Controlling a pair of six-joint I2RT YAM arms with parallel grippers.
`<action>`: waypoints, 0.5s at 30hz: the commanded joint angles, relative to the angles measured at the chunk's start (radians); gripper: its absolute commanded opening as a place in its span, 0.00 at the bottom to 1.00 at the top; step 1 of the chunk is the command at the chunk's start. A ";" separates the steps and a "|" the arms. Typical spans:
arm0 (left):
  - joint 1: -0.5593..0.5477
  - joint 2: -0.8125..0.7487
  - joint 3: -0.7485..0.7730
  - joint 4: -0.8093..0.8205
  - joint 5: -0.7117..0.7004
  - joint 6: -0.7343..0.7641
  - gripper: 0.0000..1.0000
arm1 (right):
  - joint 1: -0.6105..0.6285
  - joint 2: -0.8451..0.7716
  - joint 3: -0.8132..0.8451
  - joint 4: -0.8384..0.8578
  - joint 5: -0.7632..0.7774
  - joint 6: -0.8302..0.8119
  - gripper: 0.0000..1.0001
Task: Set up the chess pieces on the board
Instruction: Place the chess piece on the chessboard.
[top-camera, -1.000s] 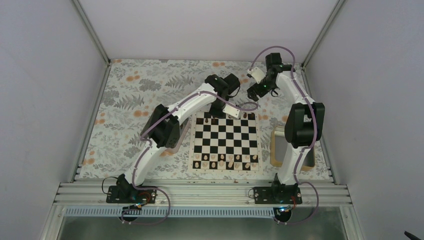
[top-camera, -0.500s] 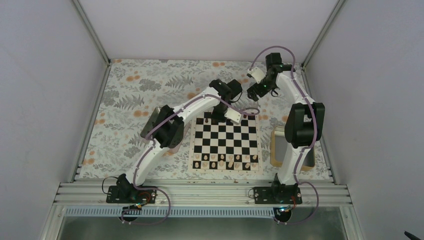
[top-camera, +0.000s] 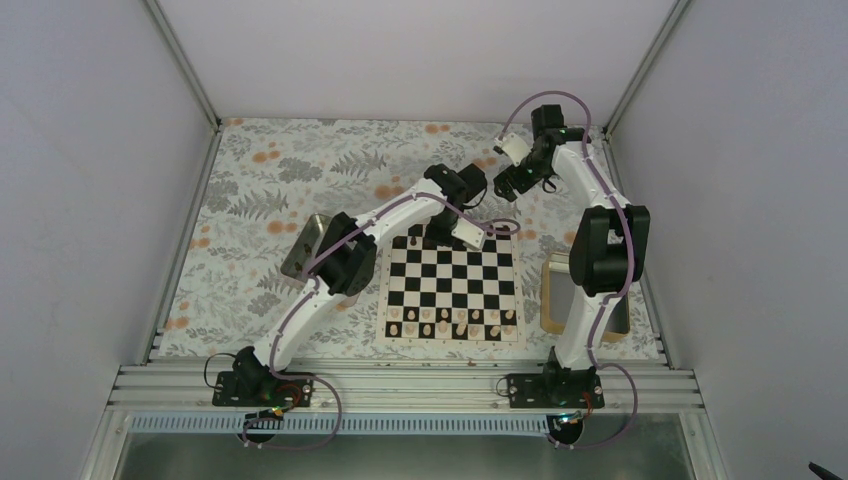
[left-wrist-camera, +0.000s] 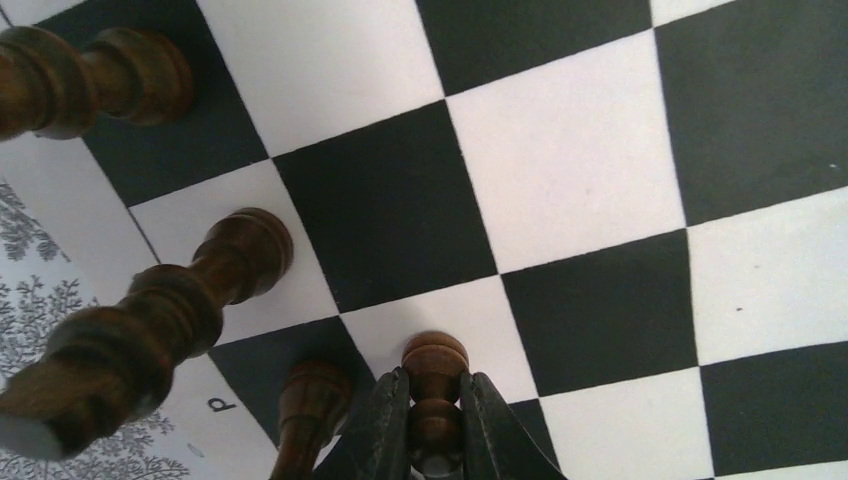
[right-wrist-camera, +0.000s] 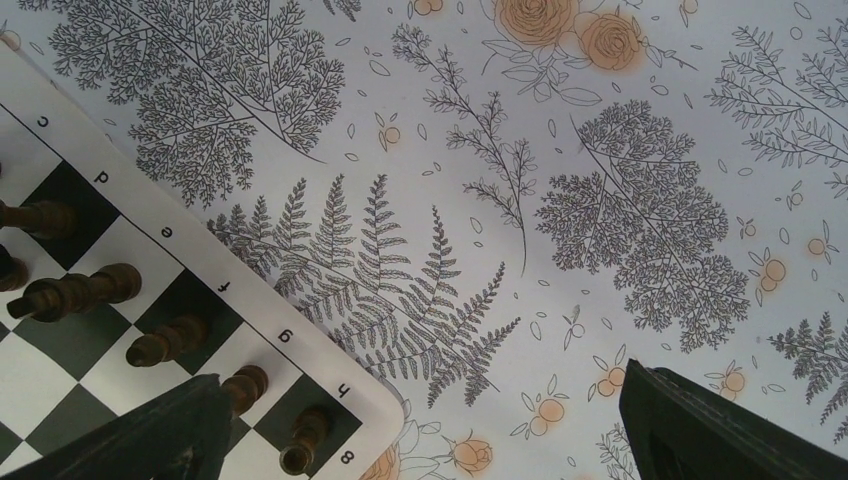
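My left gripper (left-wrist-camera: 435, 388) is shut on a small dark brown pawn (left-wrist-camera: 434, 362), held just above a white square of the board (left-wrist-camera: 560, 150); whether it touches the square I cannot tell. Other dark chess pieces (left-wrist-camera: 150, 320) stand close by on the left, and one (left-wrist-camera: 305, 405) stands right beside my fingers. From above, the left gripper (top-camera: 438, 234) is over the board's (top-camera: 450, 343) far rows. My right gripper (right-wrist-camera: 430, 425) is open over the cloth past the board's far right corner (right-wrist-camera: 330, 385), where dark pieces (right-wrist-camera: 165, 340) line the edge row.
Pale cream pieces (top-camera: 450, 320) fill the board's near rows. A shiny metal tray (top-camera: 303, 245) lies left of the board. A wooden-framed tray (top-camera: 552, 295) sits to the right, partly behind the right arm. Floral cloth covers the table, and walls close three sides.
The left arm has come down over the board's far rows, still gripping the pawn, and has uncovered the metal tray. The right arm has barely moved.
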 joint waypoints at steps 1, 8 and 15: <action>-0.008 0.027 0.035 -0.012 -0.020 0.016 0.12 | -0.006 0.008 0.026 -0.013 -0.030 0.001 1.00; -0.009 0.025 0.036 -0.041 -0.004 0.016 0.12 | -0.006 0.012 0.024 -0.013 -0.031 -0.006 1.00; -0.009 0.008 0.010 -0.047 0.004 0.019 0.17 | -0.006 0.008 0.025 -0.016 -0.032 -0.006 1.00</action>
